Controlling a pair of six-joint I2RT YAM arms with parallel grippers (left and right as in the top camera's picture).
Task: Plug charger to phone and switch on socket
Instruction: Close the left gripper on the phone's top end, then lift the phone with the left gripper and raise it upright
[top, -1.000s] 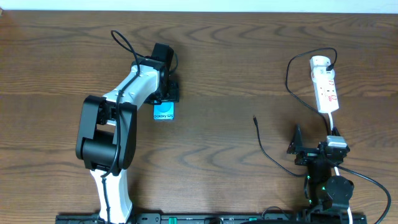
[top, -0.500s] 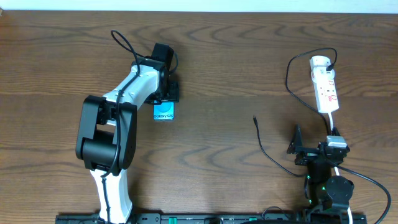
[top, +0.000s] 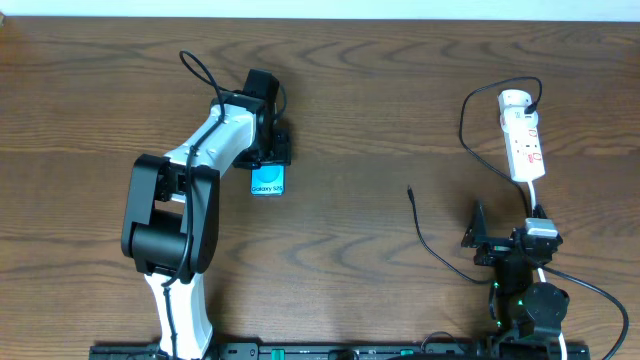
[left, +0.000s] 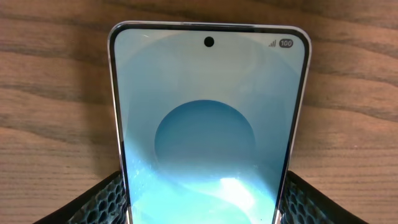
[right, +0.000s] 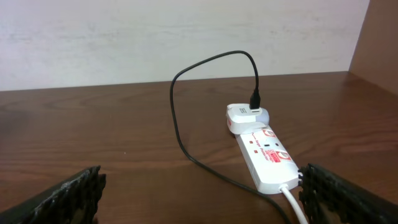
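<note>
The phone (top: 267, 181) lies flat on the table, teal screen up, and its middle sits between my left gripper's (top: 268, 152) fingers. In the left wrist view the phone (left: 208, 124) fills the frame and both fingers of the left gripper (left: 202, 208) press its long edges. The white socket (top: 524, 140) lies at the far right with a white adapter plugged in. The charger cable loops from it and its free tip (top: 410, 189) lies on the table mid-right. My right gripper (top: 508, 225) is open and empty, just in front of the socket (right: 267, 155), with the charger cable (right: 186, 149) on the table ahead of it.
The socket's white lead (top: 535, 200) runs toward the right arm's base. The charger's slack (top: 440, 255) curves along the table left of the right arm. A pale wall (right: 186, 37) stands behind the table.
The phone has shifted slightly right and toward the front in my left gripper. The right arm, socket and cable have not moved.
</note>
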